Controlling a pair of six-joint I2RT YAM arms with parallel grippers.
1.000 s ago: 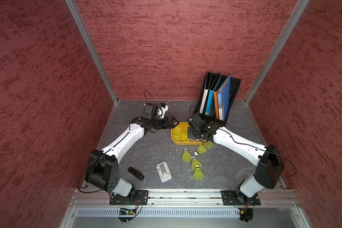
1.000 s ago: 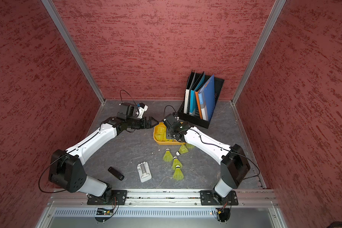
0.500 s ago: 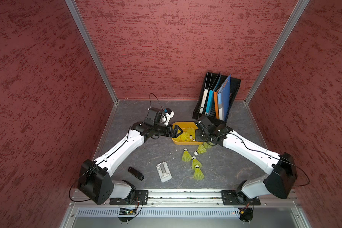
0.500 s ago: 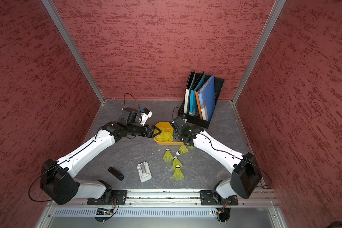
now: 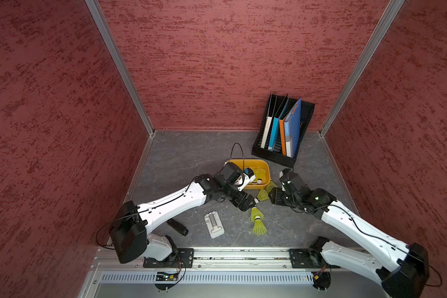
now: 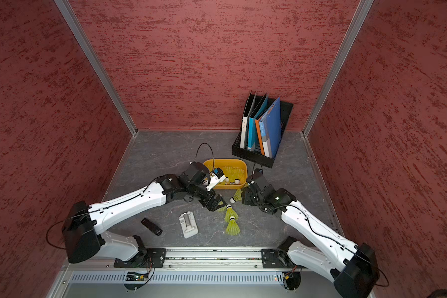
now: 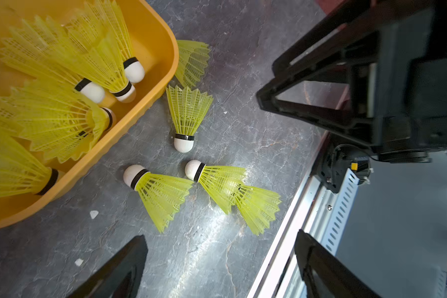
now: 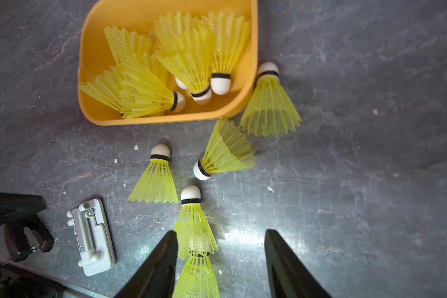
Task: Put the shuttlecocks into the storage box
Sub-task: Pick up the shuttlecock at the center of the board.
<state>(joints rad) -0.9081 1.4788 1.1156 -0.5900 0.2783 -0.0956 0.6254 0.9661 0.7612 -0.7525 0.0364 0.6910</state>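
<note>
- The shuttlecocks point(image 8: 191, 59) are neon yellow-green plastic. Their ribbed lattice skirts flare into toothed cones, and each ends in a rounded matte white tip ringed by a black band.
- The storage box point(image 5: 245, 162) is smooth orange-yellow plastic, shallow, with rounded corners and low walls. It sits on the table point(image 5: 191, 154), a dark grey surface veined like stone with a faint sheen, just in front of the black file rack point(image 5: 271, 155) of upright folders.
- A heap of shuttlecocks lies inside the box with skirts overlapping.
- Five more lie outside on the table. One rests against the box's corner, two lie on their sides near it, and one is pushed tip-first into the skirt of another.
- My left tool point(image 7: 217, 271) stands wide open with nothing in it, its black wedge-shaped fingers point(image 7: 119, 271) framing bare table beside the loose ones.
- My right tool point(image 8: 222, 265) also has its jaws parted and grips nothing. The nested pair's rear skirt lies on the table between them, close to one finger, and I cannot tell whether it touches.
- A flat pale grey gadget point(image 5: 213, 224) and a small black bar point(image 5: 177, 227) lie nearer the table's front edge.
- Half a second ago my tools were at the box's two ends. Now the left one hangs in front of the box over the loose shuttlecocks, and the right one has drawn back beside the box's near corner.
- The box and the five loose shuttlecocks lie where they lay.
</note>
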